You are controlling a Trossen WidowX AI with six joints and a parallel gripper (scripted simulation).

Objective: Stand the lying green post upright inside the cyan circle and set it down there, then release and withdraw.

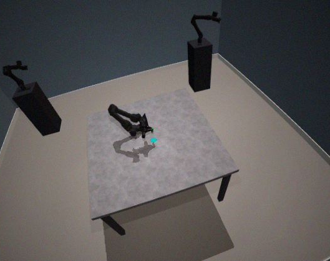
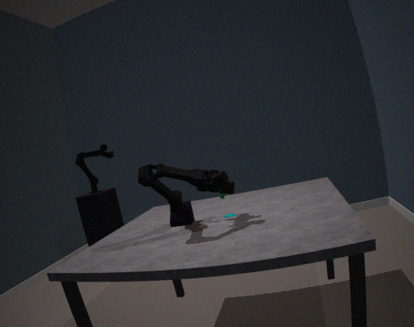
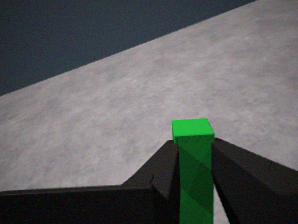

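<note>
Count: one green post (image 3: 192, 165), one cyan circle (image 1: 153, 140), one working arm (image 2: 173, 184) with one claw (image 3: 194, 172). Also two idle arms (image 1: 14, 72), each on its own dark pedestal (image 1: 37, 108), and one table (image 1: 184, 162).

Claw state: fingers nearly closed and clamped on the post, one on each side of it. In the wrist view the post runs out past the fingertips, its square end face showing beyond them. In the exterior view only a short green stub (image 2: 222, 195) shows below the claw, held in the air above the table top, not touching it.

Circle lies flat on the table, below the claw and a little toward the near table edge in the exterior view (image 2: 228, 215); post and circle are apart. The arm's shadow falls across the table beside the circle.

Surface: mottled grey table top on dark legs. Room: dark blue walls, beige floor (image 1: 272, 203) with pale skirting. Pedestals stand on the floor behind the claw, off the table.
</note>
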